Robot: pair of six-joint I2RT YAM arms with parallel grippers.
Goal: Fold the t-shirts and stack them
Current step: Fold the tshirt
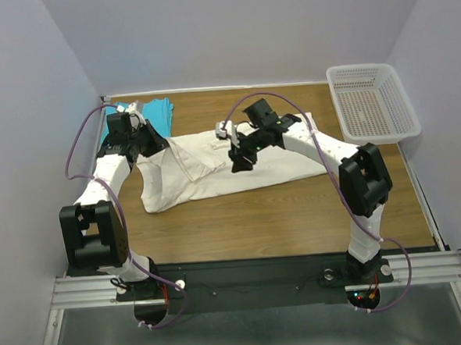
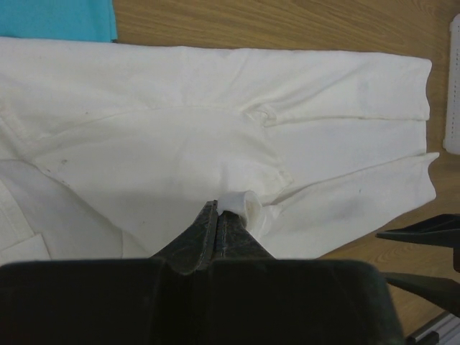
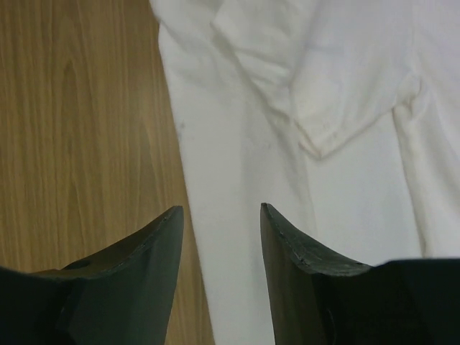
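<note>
**Cream shirt part-folded; stack not begun**

The table [image 1: 296,215] is carrying everything. The cream shirt [image 1: 276,158] is lying across its middle, spread wide, with a sleeve and some of the body turned in. Creases are showing in both wrist views. Judging from this, folding is sitting at an early stage: one part seems in, and the remaining folds are waiting.

The basket [image 1: 369,101] is standing at the far right corner, just beside the shirt's end. Nothing is showing inside it.

The blue shirt [image 1: 158,110] is lying at the far left, behind the cream one and mostly hidden by the left arm. I cannot tell whether it is folded. Neither shirt is lying on the other, so stacking is not yet begun.

The left claw [image 2: 218,215] is pressing together on a small pinch of cream cloth. The right claw [image 3: 219,212] is hovering, jaws spread, over an edge of the cream shirt and gripping nothing.

Writing: none is showing on the shirts, basket or arms, and no brand is readable.
</note>
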